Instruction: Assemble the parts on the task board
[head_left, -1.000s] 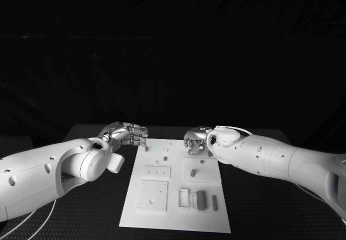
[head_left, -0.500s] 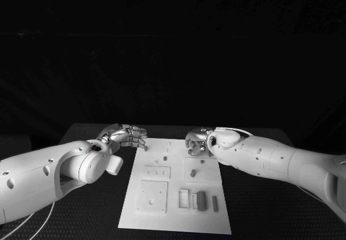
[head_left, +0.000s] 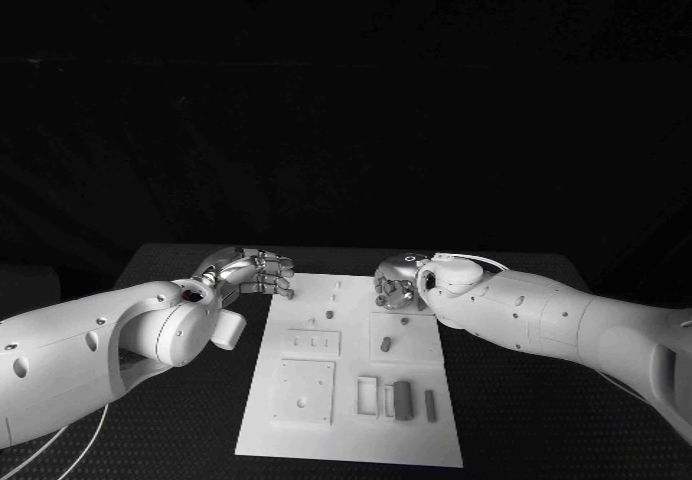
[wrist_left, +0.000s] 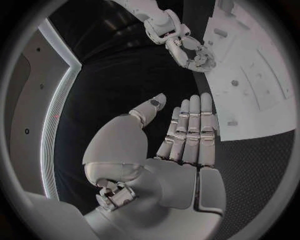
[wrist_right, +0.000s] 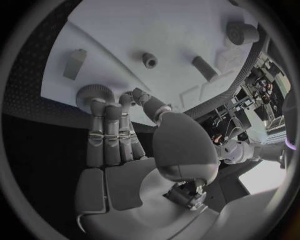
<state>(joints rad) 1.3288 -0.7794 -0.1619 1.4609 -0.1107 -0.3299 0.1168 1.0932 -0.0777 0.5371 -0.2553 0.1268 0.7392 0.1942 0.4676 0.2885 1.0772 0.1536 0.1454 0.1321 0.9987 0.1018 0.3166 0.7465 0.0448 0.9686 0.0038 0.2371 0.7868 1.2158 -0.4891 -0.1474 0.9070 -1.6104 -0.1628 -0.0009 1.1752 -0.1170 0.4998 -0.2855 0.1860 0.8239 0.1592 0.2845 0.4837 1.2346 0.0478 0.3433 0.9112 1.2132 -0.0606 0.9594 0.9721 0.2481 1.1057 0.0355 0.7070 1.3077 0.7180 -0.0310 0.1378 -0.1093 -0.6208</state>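
Note:
The white task board (head_left: 346, 430) lies in the middle of the table, with small grey parts on it: a peg (head_left: 385, 346) and flat pieces (head_left: 402, 397) nearer me. My left hand (head_left: 254, 271) hovers at the board's far left corner; its fingers (wrist_left: 189, 131) lie straight and together, thumb apart, holding nothing. My right hand (head_left: 400, 284) is over the far right corner. In the right wrist view its fingertips (wrist_right: 106, 111) reach a round knurled part (wrist_right: 92, 93) at the board's (wrist_right: 144, 30) edge, and nothing is gripped. The right hand (wrist_left: 187, 47) is also seen from the left wrist.
More parts sit beyond the right fingertips: a grey block (wrist_right: 75, 64), a small cylinder (wrist_right: 150, 60), a peg (wrist_right: 203, 67) and a larger cylinder (wrist_right: 241, 33). Black table (head_left: 173, 440) surrounds the board on both sides.
My right hand has crept slightly to the right. The left hand has barely moved.

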